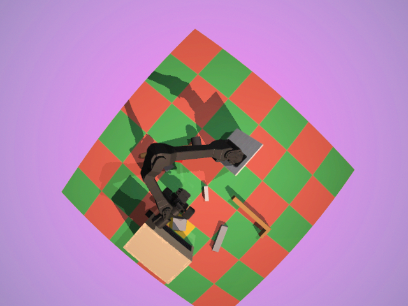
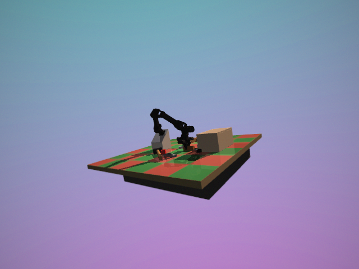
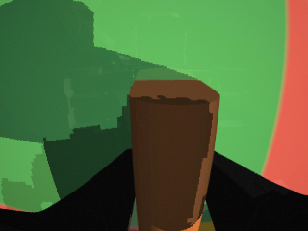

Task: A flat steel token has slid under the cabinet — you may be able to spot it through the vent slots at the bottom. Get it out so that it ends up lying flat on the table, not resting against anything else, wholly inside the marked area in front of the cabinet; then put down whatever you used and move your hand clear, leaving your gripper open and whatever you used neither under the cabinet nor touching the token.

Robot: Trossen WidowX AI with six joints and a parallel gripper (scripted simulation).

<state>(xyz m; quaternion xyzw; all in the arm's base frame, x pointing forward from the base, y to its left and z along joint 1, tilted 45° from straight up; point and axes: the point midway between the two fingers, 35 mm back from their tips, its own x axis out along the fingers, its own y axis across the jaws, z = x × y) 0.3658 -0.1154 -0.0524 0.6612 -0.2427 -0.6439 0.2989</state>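
The tan cabinet [image 1: 158,252] [image 2: 214,140] stands near the table edge, its dark vent slots [image 1: 178,238] facing the yellow marked area [image 1: 189,229]. A flat light-grey piece [image 1: 180,224], which looks like the steel token, lies over the yellow area in the top view; the arm partly hides this spot. My gripper [image 2: 187,146] [image 3: 167,157] is low in front of the cabinet, shut on a brown wooden piece [image 2: 189,148] [image 3: 168,144] whose flat end faces the wrist camera. The piece's far end is hidden. I cannot tell whether it touches the token.
An orange L-shaped bar [image 1: 252,213], a grey bar [image 1: 219,238] and a small white block [image 1: 206,193] lie to the right in the top view. A wooden stick [image 1: 142,154] [image 2: 159,154] and a red block [image 2: 163,151] lie beyond the arm. A black block [image 2: 198,150] is beside the cabinet.
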